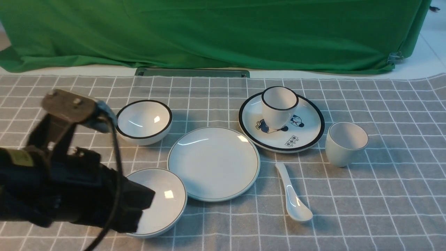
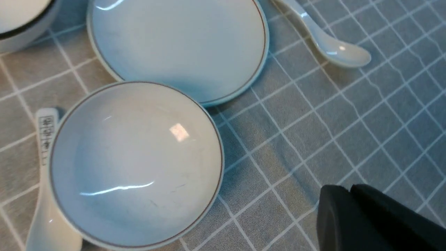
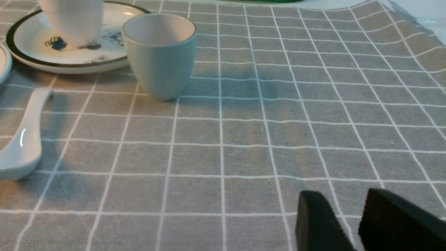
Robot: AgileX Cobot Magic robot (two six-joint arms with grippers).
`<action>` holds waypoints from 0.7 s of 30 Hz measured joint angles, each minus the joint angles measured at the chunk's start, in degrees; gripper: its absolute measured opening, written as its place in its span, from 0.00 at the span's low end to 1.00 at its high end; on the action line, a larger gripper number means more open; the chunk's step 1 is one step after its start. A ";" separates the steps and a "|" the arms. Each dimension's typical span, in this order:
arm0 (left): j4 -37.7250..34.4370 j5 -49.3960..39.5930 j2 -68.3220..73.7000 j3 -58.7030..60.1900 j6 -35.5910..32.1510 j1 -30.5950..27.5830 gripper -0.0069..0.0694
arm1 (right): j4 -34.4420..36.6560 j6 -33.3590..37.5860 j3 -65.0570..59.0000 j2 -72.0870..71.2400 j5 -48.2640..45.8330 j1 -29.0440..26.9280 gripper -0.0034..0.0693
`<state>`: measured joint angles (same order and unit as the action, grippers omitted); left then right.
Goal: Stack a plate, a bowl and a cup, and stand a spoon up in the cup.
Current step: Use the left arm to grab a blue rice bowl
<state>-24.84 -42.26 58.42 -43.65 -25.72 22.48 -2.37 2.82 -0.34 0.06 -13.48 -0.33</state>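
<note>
The plain white plate (image 1: 213,164) lies mid-table. Touching its near-left edge is the wide shallow bowl (image 1: 163,198), partly covered by my left arm. My left gripper (image 1: 144,202) hangs over the bowl's left side; in the left wrist view its black fingers (image 2: 348,190) are pressed together and empty, beside the bowl (image 2: 136,164) and the plate (image 2: 177,45). The all-white spoon (image 1: 292,195) lies right of the plate. The thin-rimmed cup (image 1: 345,143) stands upright at the right. My right gripper (image 3: 343,192) is open over bare cloth, well short of the cup (image 3: 160,59).
A black-rimmed bowl (image 1: 144,121) sits at the back left. A cartoon plate (image 1: 303,136) carries a black-rimmed cup (image 1: 278,106). A spoon with printed characters (image 2: 45,139) lies against the shallow bowl's left side. A green drape (image 1: 223,31) closes off the back.
</note>
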 joint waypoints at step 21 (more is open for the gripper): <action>5.24 -6.77 4.20 -2.32 -2.87 3.28 0.11 | 7.56 -17.57 0.00 0.00 28.63 0.00 0.38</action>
<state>-19.60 -49.03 62.62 -45.97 -28.59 25.76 5.19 -14.75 -0.34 0.06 15.15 -0.33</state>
